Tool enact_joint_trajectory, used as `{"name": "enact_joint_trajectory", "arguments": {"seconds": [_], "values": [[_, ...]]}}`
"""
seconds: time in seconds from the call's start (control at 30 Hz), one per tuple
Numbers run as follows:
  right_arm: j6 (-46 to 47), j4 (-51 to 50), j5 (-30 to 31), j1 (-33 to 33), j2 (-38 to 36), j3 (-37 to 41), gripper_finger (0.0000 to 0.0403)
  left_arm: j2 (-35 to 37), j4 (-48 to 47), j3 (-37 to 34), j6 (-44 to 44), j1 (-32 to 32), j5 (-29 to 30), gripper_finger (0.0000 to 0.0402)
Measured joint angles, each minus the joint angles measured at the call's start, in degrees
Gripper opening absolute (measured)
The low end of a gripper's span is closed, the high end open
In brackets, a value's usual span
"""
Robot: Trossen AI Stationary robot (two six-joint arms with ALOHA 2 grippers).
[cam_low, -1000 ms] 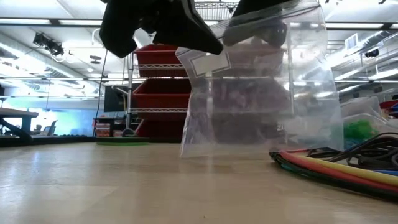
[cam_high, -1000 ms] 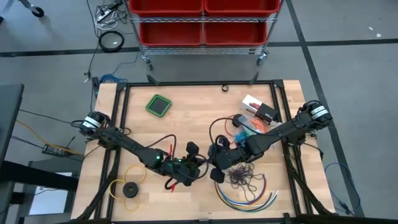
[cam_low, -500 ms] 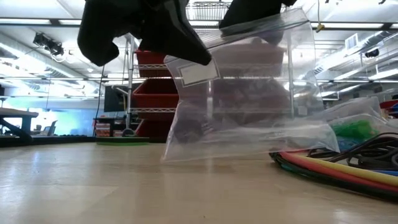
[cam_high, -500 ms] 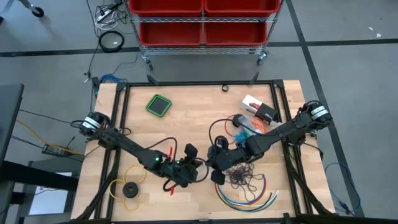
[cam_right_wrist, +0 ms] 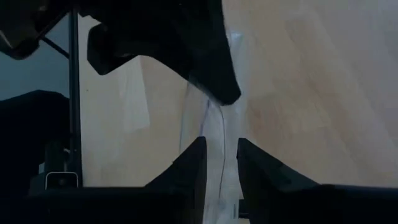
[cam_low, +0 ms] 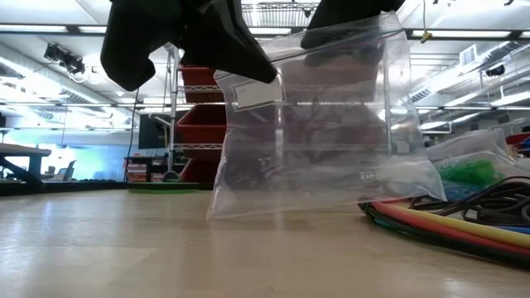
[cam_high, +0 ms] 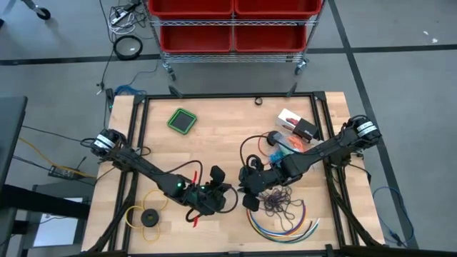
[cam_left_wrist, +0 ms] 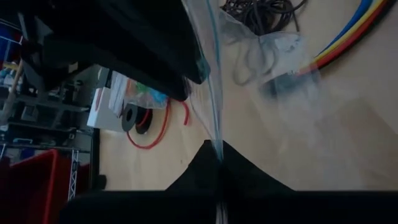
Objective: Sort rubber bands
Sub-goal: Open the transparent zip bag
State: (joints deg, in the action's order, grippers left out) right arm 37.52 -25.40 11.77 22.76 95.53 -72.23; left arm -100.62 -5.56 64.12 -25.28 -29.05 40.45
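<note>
Bag (cam_low: 315, 132) swung lower, right tool (cam_right_wrist: 221, 163) now parted astride its edge, left tool (cam_left_wrist: 217, 168) clamped on it (rim pinched).

The clear plastic zip bag (cam_low: 315, 124) is empty. A loose dark purple bunch (cam_high: 278, 203) lies on the pale wooden counter (cam_high: 214, 132), beside long cables (cam_high: 285, 225) in yellow, green, blue and purple.

- My left arm reaches in from the table's left edge; left gripper (cam_high: 223, 194) sits near the front centre, fingers pressed together — clamped on the top edge of a clear bag (cam_low: 331, 141).
- My right arm angles in from the right edge; right gripper (cam_high: 246, 191) just beside the left, fingers (cam_right_wrist: 186, 171) slightly parted — straddling the bag's edge.
</note>
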Motion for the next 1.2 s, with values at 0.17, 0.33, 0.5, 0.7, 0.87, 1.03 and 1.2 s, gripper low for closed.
{"name": "enact_joint_trajectory", "arguments": {"seconds": [0.17, 0.33, 0.5, 0.7, 0.87, 1.03, 1.2], "values": [[0.02, 0.22, -1.18, 0.00, 0.00, 0.00, 0.0077, 0.00, 0.02, 0.00, -0.02, 0.01, 1.06, 0.0002], [-0.02, 1.18, -2.08, -0.02, 0.00, 0.02, 0.0072, 0.00, 0.06, 0.00, -0.20, 0.01, 2.59, 0.0003], [-0.50, 1.64, -2.47, -0.02, 0.00, 0.02, 0.0053, 0.00, 0.23, -0.02, -0.20, 0.01, 2.86, 0.0003], [-0.70, 1.63, -2.04, -0.02, 0.00, 0.02, 0.0022, 0.00, 1.83, -0.02, -0.72, 0.01, 3.91, 0.0004], [-1.60, 1.30, -2.02, -0.02, 0.00, 0.02, 0.0015, 0.00, 3.13, -0.02, -2.41, -0.33, 4.04, 0.0004], [-2.23, 0.67, -1.57, -0.02, 0.00, 0.02, 0.0001, 0.00, 3.23, -0.02, -2.62, -0.63, 4.04, 0.0005], [-2.08, -0.07, -0.47, 0.00, 0.00, 0.02, 0.0000, 0.00, 3.22, -0.02, -2.60, -1.01, 4.42, 0.0014]]}}
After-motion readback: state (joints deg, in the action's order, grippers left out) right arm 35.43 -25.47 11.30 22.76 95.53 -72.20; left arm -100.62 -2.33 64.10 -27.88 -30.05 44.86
